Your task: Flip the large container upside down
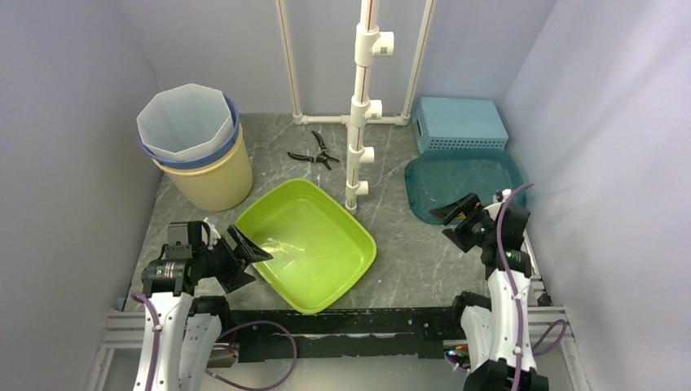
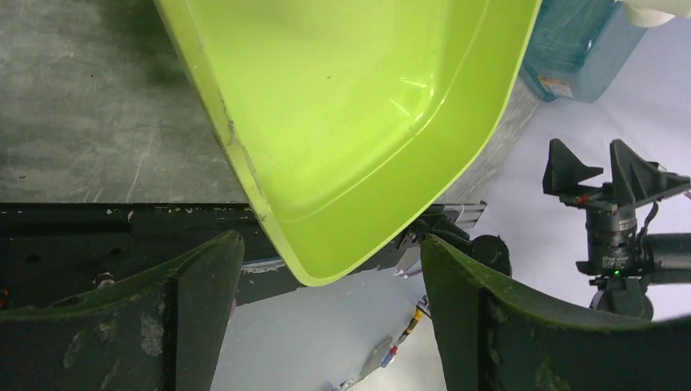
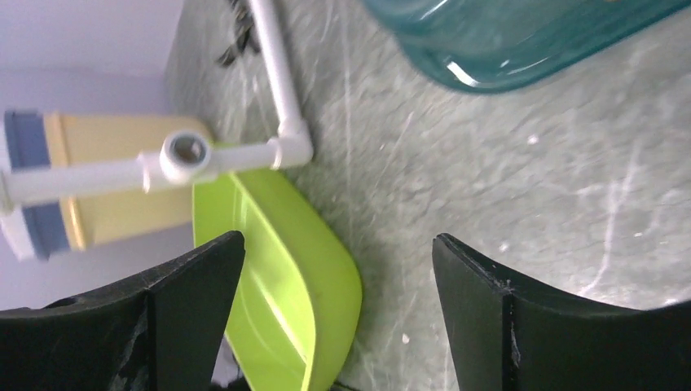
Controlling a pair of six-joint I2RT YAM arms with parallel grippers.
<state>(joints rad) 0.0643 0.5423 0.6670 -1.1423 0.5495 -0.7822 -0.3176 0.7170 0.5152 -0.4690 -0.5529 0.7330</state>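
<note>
Green tub (image 1: 314,244) sits right side up in the middle of the grey counter (image 1: 415,261). Left tool (image 1: 254,262) is wide open at the tub's left edge. Right tool (image 1: 455,221) is open too, well apart.

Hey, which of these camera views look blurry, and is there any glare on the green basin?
Top external: sharp, with a pale glare streak on the green basin beside the left gripper. Left wrist: basin crisp, small bright highlights on its inner wall, the near fingers dark and soft. Right wrist: the softest view, white pipe and yellow bucket smeared, a glint on the teal lid.
</note>
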